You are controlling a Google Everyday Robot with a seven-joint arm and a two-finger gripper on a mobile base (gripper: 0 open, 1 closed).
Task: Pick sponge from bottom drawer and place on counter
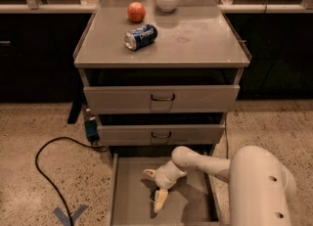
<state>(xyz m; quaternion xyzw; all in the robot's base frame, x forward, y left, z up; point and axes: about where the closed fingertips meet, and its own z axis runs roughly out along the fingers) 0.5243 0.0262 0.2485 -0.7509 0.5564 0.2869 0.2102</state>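
Observation:
The bottom drawer point(131, 206) is pulled out at floor level, a shallow grey tray. My gripper point(154, 187) is reached down inside it, near the middle of its floor, with its two pale fingers spread apart. A dark patch lies on the drawer floor between the fingers; I cannot tell whether it is the sponge or shadow. No green pad shows clearly anywhere else. The counter point(200, 41) is the grey cabinet top above the drawers.
On the counter lie a blue soda can point(141, 36) on its side, a red apple point(136, 11) and a white bowl point(167, 0). Two upper drawer fronts point(161, 98) stand slightly out. A black cable point(41, 169) and blue tape point(71, 215) lie on the floor at left.

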